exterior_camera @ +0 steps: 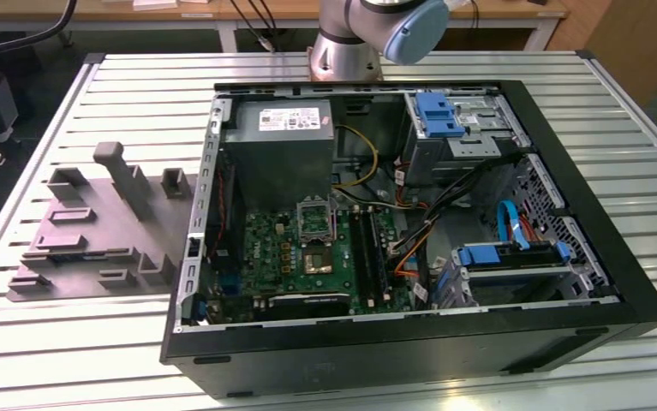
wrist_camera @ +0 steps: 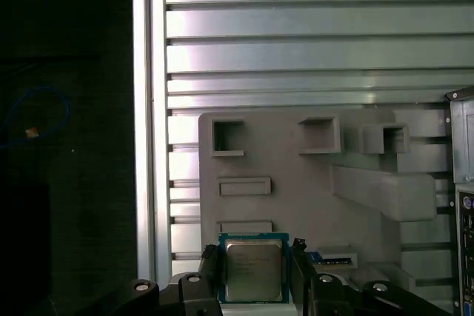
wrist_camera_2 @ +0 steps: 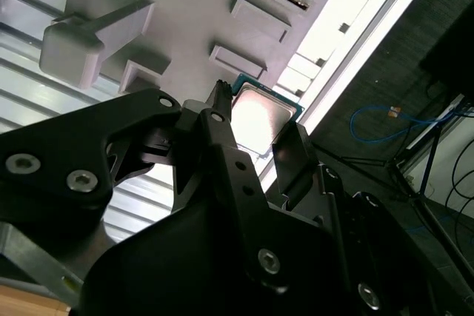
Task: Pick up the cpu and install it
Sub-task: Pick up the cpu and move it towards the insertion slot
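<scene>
Gripper [wrist_camera: 254, 253]: jaws clamped on cpu [wrist_camera: 253, 271], one finger [wrist_camera: 209, 268] against each of two opposite edges. In both wrist views the chip sits square between the fingers, in front of the edge of the grey fixture [wrist_camera: 296, 183]. Cpu is flat and square with no long axis; its metal lid faces the cameras and has a green rim. There is faint print on the lid, not legible. In the exterior view, going left to right, the fixture lies on the slatted table [exterior_camera: 54, 342]. The open case [exterior_camera: 420, 342] is just beside the fixture on the exterior view's right. The socket [exterior_camera: 315, 218] is inside the case, on the board. A white label on the box behind the socket is too small to read.
</scene>
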`<state>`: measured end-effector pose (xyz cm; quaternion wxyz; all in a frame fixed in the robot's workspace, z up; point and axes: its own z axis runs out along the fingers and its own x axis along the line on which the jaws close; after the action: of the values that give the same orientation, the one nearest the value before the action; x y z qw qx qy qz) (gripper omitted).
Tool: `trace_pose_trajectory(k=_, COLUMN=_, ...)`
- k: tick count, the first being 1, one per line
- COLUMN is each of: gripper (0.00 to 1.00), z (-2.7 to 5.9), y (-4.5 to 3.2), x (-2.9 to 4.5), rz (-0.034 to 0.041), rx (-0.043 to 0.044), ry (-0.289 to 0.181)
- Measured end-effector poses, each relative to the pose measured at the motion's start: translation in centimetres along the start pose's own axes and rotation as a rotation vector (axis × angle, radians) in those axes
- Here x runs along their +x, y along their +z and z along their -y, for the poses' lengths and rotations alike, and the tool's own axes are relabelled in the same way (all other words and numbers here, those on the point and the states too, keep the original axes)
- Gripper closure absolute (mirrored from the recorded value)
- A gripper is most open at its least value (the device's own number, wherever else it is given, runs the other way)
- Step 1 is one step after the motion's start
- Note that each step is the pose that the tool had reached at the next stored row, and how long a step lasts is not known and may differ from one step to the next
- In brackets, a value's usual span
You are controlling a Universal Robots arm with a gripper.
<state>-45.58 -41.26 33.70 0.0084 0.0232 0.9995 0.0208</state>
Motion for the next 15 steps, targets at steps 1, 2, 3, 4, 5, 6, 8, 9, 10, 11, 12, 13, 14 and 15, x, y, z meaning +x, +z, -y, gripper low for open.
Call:
trace_pose_trajectory(k=1, gripper=0.53, z=0.0, y=-0.02, x=0.0, rz=0.0, rx=0.0, ry=0.0)
trace_pose_trajectory(k=2, gripper=0.53, z=0.0, y=-0.03, x=0.0, rz=0.0001, rx=-0.0001, ry=0.0)
trace_pose_trajectory(k=3, gripper=0.53, z=0.0, y=-0.03, x=0.0, rz=0.0002, rx=-0.0001, ry=0.0)
trace_pose_trajectory(k=4, gripper=0.53, z=-0.01, y=-0.13, x=0.0, rz=0.0001, rx=-0.0001, ry=0.0)
trace_pose_trajectory(k=5, gripper=0.53, z=-0.02, y=-0.14, x=0.0, rz=0.0, rx=0.0, ry=0.0)
trace_pose_trajectory(k=6, gripper=0.53, z=-0.02, y=-0.14, x=0.0, rz=0.0, rx=0.0, ry=0.0)
trace_pose_trajectory(k=8, gripper=0.53, z=-0.03, y=-0.14, x=0.01, rz=0.0, rx=0.0, ry=0.0)
trace_pose_trajectory(k=9, gripper=0.53, z=-0.02, y=-0.14, x=0.01, rz=0.0, rx=0.0, ry=0.0)
trace_pose_trajectory(k=10, gripper=0.53, z=-0.02, y=-0.17, x=0.02, rz=0.0, rx=0.0, ry=0.0)
trace_pose_trajectory(k=11, gripper=0.53, z=-0.02, y=-0.17, x=0.06, rz=0.0, rx=0.0, ry=0.0)
trace_pose_trajectory(k=12, gripper=0.53, z=-0.02, y=-0.17, x=0.06, rz=0.0, rx=0.0, ry=0.0)
trace_pose_trajectory(k=13, gripper=0.53, z=-0.02, y=-0.17, x=0.06, rz=0.0, rx=0.0, ry=0.0)
trace_pose_trajectory(k=14, gripper=0.53, z=-0.02, y=-0.17, x=0.06, rz=0.0, rx=0.0, ry=0.0)
trace_pose_trajectory(k=15, gripper=0.53, z=-0.02, y=-0.17, x=0.06, rz=0.0, rx=0.0, ry=0.0)
